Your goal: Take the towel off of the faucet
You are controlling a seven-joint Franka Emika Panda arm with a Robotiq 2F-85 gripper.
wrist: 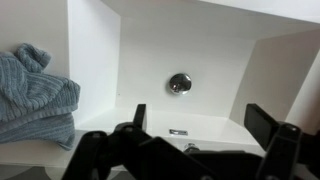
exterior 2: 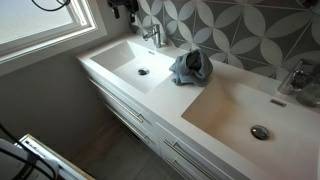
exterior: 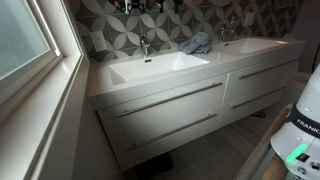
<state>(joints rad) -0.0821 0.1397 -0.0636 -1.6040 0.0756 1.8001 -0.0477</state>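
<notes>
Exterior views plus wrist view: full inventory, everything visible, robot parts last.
towel: one, blue-grey, bunched on the counter between the two sinks, not on a faucet
sinks: two, white, side by side in the vanity top
faucets: two, metal, one behind each sink
drains: two, metal, one in each basin floor
drawers: four, white with long metal handles, under the counter
backsplash tiles: grey and white petal pattern, wall behind the vanity
window: one, white frame, beside the vanity
robot base: one, white with a green light, by the drawers
gripper: one, black, open, facing a sink basin, holding nothing
</notes>
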